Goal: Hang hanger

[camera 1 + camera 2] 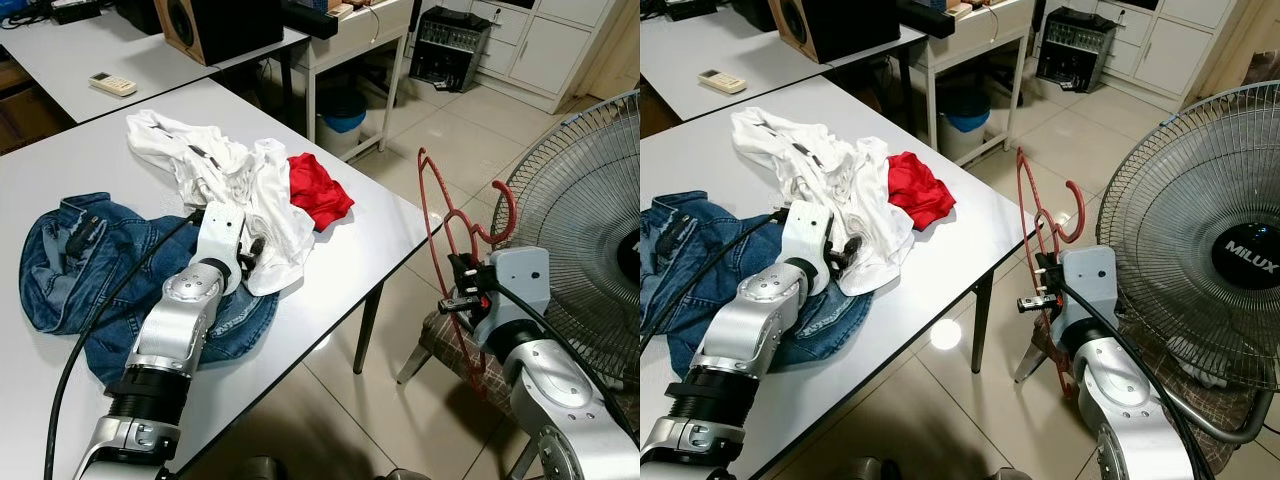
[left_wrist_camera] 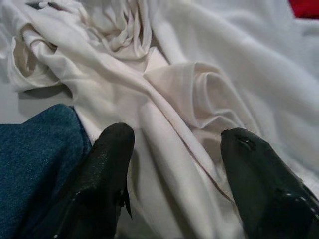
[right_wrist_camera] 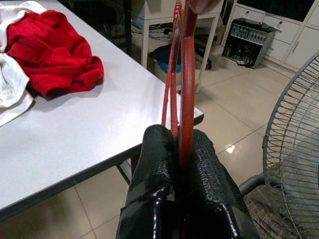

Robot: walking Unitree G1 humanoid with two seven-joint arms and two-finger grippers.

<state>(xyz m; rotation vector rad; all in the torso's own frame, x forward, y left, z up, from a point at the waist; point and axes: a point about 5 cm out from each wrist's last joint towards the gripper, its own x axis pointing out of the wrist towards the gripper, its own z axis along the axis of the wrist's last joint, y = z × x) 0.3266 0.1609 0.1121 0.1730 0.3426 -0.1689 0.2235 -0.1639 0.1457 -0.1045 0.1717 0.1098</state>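
A red plastic hanger (image 1: 440, 225) stands upright off the table's right corner, its hook (image 1: 505, 215) near the fan. My right gripper (image 1: 462, 285) is shut on the hanger (image 3: 182, 99), the fingers (image 3: 154, 164) pinching its thin frame. A crumpled white garment (image 1: 235, 180) lies on the white table (image 1: 360, 250). My left gripper (image 2: 174, 164) is open, its fingertips (image 2: 107, 154) resting on the white cloth (image 2: 199, 89) next to blue denim (image 2: 35, 149).
A blue denim jacket (image 1: 75, 255) lies at the table's left under my left arm. A red cloth (image 1: 318, 190) sits beside the white garment. A large standing fan (image 1: 590, 230) is close on the right, above a chair (image 1: 450, 350). A second table with a remote (image 1: 112, 84) stands behind.
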